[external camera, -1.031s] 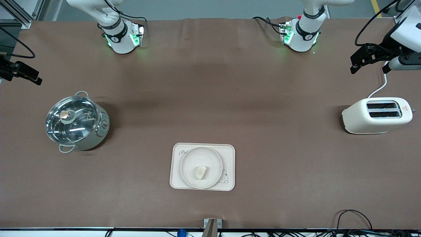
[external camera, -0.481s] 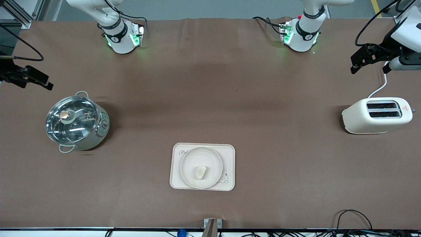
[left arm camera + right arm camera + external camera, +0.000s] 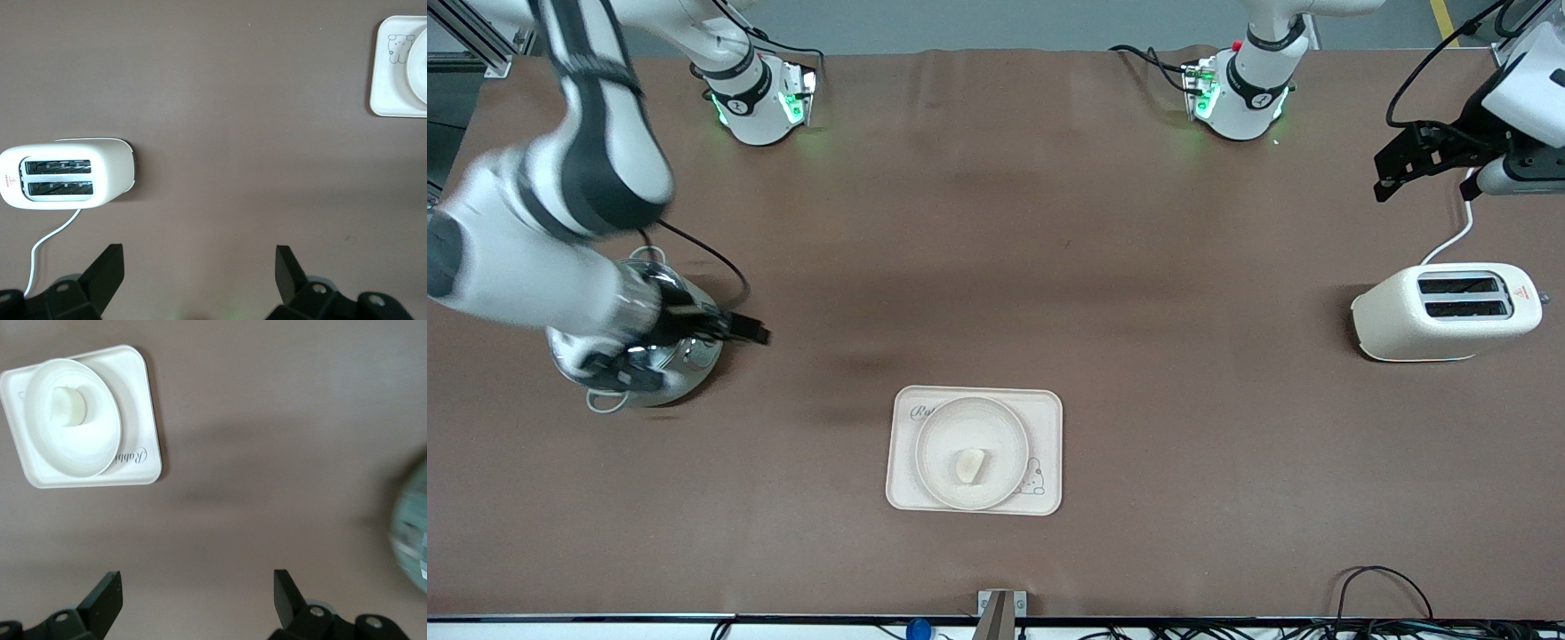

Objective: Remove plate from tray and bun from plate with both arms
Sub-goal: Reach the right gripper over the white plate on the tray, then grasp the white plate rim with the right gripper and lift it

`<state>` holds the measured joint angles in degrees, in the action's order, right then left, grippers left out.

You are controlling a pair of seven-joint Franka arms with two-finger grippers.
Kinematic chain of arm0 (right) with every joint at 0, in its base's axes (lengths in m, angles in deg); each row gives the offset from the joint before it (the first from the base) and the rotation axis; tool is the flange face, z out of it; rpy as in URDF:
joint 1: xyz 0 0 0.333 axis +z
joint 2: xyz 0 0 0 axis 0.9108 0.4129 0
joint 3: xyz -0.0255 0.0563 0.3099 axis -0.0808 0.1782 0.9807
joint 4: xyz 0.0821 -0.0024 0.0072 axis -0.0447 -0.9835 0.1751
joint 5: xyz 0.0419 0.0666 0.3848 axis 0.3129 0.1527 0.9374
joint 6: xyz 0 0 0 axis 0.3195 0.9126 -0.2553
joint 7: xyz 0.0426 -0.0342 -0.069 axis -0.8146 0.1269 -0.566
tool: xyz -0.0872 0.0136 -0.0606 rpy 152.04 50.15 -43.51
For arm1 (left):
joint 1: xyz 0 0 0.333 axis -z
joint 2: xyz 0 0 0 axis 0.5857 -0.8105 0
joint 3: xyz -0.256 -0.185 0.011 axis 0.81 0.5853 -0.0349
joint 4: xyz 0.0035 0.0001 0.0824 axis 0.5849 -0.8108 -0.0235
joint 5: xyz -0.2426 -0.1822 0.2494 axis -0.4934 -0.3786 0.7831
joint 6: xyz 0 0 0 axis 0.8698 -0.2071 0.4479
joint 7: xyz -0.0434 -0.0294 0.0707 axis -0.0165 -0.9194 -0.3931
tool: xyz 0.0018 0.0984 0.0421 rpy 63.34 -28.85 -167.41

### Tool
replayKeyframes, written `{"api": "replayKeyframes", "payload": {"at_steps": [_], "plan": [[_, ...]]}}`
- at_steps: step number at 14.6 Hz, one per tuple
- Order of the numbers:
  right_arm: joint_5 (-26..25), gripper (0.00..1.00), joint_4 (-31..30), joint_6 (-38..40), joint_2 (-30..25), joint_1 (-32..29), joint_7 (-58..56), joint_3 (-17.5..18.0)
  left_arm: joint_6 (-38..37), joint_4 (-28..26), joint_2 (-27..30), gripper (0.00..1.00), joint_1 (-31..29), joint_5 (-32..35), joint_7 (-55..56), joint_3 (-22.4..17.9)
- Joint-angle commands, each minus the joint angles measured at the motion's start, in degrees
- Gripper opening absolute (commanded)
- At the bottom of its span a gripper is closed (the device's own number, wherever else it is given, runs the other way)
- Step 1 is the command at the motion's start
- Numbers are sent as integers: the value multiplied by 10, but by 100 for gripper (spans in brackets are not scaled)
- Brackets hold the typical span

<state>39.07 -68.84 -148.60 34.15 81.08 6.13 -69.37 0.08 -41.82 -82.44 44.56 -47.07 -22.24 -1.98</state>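
The round cream-white plate [image 3: 943,444] lies on the rectangular cream tray [image 3: 1045,409] near the front edge, and the small pale bun [image 3: 970,465] rests on the plate. The right wrist view shows the plate [image 3: 80,447], the bun [image 3: 69,405] and the tray [image 3: 143,400]. My right gripper [image 3: 663,351] is open and empty, up over the steel pot [image 3: 689,360]; its jaws [image 3: 198,600] stand wide apart. My left gripper [image 3: 1405,164] is open and empty over the left arm's end of the table; it also shows in the left wrist view [image 3: 200,280].
A white toaster [image 3: 1449,311] with its cord stands at the left arm's end and shows in the left wrist view [image 3: 67,175]. The lidded pot is blurred in the right wrist view [image 3: 413,527]. Cables lie along the front edge.
My right arm has swung in from the table's end and now hangs over the pot, closer to the tray. The left arm, plate and bun have not moved.
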Motion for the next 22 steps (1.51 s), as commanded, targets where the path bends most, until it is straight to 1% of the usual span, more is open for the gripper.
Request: {"api": "replayKeyframes", "payload": {"at_steps": [1, 2, 3, 4, 5, 6, 7, 8, 10, 11, 13, 15, 16, 17, 19, 21, 22], "plan": [[56, 99, 100, -12, 125, 28, 22, -5, -8, 11, -11, 100, -3, 2, -8, 0], [91, 99, 130, -28, 163, 36, 33, -5, -8, 11, -14, 100, -2, 2, -8, 0], [116, 99, 145, -62, 195, 43, 43, -5, -7, 11, -14, 100, -2, 2, -8, 0], [127, 99, 153, -106, 220, 52, 44, -5, -7, 11, -14, 100, -2, 2, -8, -1], [128, 99, 162, -145, 239, 61, 43, -3, -10, 9, -13, 100, -2, 2, -8, -1], [128, 96, 172, -165, 253, 74, 45, 2, -11, 9, -13, 100, -1, 2, -8, 0], [127, 90, 185, -178, 272, 88, 62, 3, -12, 9, -12, 100, -2, 2, -8, 0], [127, 88, 206, -190, 292, 98, 79, 3, -17, 9, -11, 100, -2, 2, -8, 0], [127, 81, 246, -209, 329, 112, 107, 3, -19, 9, -8, 100, -2, 2, -8, -1], [127, 76, 266, -214, 347, 116, 114, 3, -19, 9, -9, 100, -2, 2, -8, -1], [127, 67, 274, -220, 360, 120, 113, 3, -19, 9, -10, 100, -2, 2, -7, -1], [126, 61, 273, -227, 364, 121, 111, 3, -19, 9, -11, 100, -2, 2, -7, -1], [126, 53, 273, -227, 365, 120, 109, 3, -19, 9, -11, 100, -2, 2, -7, -1], [126, 41, 273, -227, 365, 120, 107, 3, -19, 9, -11, 100, -2, 2, -8, -1], [125, 25, 271, -224, 365, 116, 104, 3, -19, 9, -11, 100, -2, 2, -8, -1], [124, 19, 270, -221, 363, 111, 104, 3, -19, 9, -11, 100, -3, 2, -8, -1], [124, 13, 269, -219, 362, 110, 104, 3, -19, 8, -12, 100, -3, 2, -8, -2]]}}
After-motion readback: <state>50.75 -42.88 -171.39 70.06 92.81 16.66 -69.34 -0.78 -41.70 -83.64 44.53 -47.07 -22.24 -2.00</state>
